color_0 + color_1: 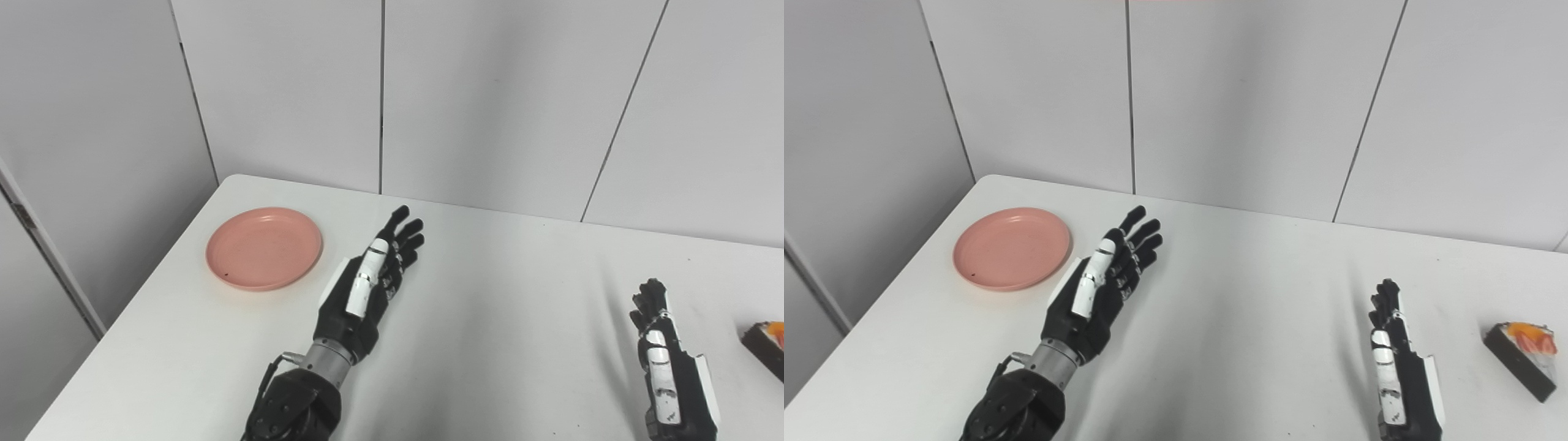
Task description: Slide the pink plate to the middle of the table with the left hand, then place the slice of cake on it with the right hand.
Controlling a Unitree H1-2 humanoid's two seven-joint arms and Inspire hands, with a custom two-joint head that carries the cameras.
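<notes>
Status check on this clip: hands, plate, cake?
Left hand open, beside pink plate, not touching. Right hand open, empty. Cake slice far right, untouched. Nothing between.

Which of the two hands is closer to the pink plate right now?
The left hand, open just right of the pink plate; the right hand waits far across, beside the cake slice.

Left hand (1102,282) open, fingers spread; right hand (1399,355) seemingly open, edge-on.
</notes>
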